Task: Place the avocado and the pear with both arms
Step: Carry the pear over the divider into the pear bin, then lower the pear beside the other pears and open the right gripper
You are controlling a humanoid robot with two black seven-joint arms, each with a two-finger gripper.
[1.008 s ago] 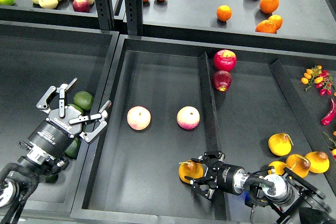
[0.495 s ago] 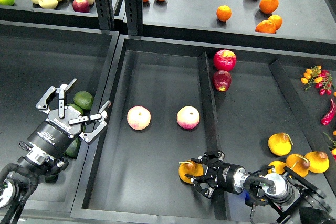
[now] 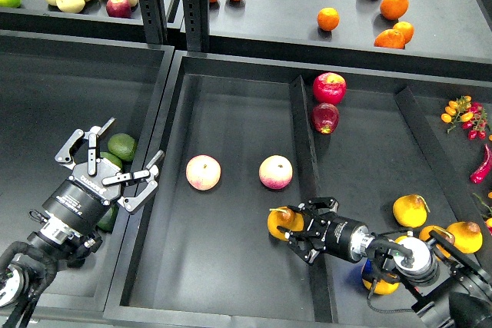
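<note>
Head view: right end effector clamped on pear, inside centre bin near divider. Left end effector spread wide, empty, over avocado in left bin. Two apples mid-bin.

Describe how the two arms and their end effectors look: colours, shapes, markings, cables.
The left end effector has silver-grey, angular, linked fingers on a black cylindrical wrist that bears small white lettering too small to read. The right end effector is all black, with short claw-like fingers on a black cylinder; behind it sit a silver metal ring and a shiny round joint, with dark cables looping near the wrist.
</note>
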